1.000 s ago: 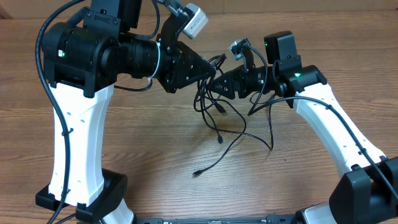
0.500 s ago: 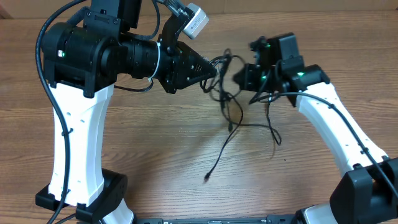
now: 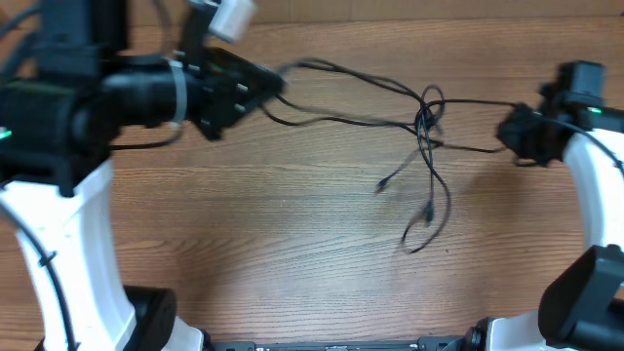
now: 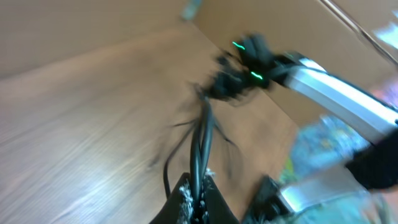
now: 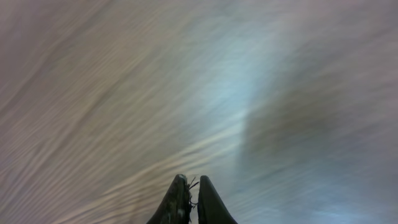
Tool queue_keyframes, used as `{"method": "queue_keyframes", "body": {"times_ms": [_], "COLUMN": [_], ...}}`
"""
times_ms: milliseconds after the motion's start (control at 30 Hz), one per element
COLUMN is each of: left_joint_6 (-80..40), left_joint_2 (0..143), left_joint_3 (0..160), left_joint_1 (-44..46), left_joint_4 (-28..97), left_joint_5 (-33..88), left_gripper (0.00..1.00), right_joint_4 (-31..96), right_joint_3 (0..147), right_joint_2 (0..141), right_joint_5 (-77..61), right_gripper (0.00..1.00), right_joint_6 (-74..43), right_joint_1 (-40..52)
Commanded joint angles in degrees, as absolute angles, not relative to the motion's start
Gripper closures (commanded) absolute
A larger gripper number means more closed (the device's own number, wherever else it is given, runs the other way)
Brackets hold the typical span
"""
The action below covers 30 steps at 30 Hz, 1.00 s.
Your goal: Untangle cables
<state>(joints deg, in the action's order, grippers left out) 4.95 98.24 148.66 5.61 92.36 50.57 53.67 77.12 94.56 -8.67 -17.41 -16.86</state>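
A second ago the two arms met nose to nose mid-bench with the bundle bunched between them; now they have swung wide apart. At the left, the left tool [image 3: 276, 86] is clamped on several strands of the thin black cables [image 3: 426, 117]. These stretch rightward over the brown wooden bench [image 3: 292, 253] to a small knot right of centre, with loose ends and tiny plugs trailing below it. From the knot two strands run on to the right tool [image 3: 509, 135], whose jaws are pinched together on them. The pull has drawn the bunch into lines, so probably only that knot remains. The bench's far edge lies near the left tool. Its side edges are out of view, and bare wood toward the near side leaves room.
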Motion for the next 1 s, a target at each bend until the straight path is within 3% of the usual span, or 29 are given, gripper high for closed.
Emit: {"method": "queue_keyframes", "body": {"times_ms": [0, 300, 467, 767, 967], "left_joint_6": [-0.6, -2.6, -3.4, -3.9, -3.9], "left_joint_2": [95.3, 95.4, 95.4, 96.0, 96.1], "left_joint_3": [150.3, 150.3, 150.3, 150.2, 150.2], "left_joint_1": [-2.5, -18.0, -19.6, -19.6, -19.0], "left_joint_4": [90.1, 87.5, 86.7, 85.6, 85.7], "left_joint_5": [50.9, 56.7, 57.3, 56.0, 58.7], "left_gripper": [0.96, 0.96, 0.96, 0.96, 0.96], "right_joint_4": [54.3, 54.2, 52.9, 51.2, 50.7], "right_joint_3": [77.0, 77.0, 77.0, 77.1, 77.1], "right_joint_2": [94.4, 94.4, 94.4, 94.4, 94.4], "right_joint_5": [-5.3, -5.7, -21.1, -29.7, -40.2], "right_gripper": [0.96, 0.96, 0.96, 0.96, 0.96], "right_joint_6": [-12.9, -11.9, -6.6, -2.9, -1.2], "right_joint_1": [-23.6, -40.6, -46.0, -44.9, -37.3]}}
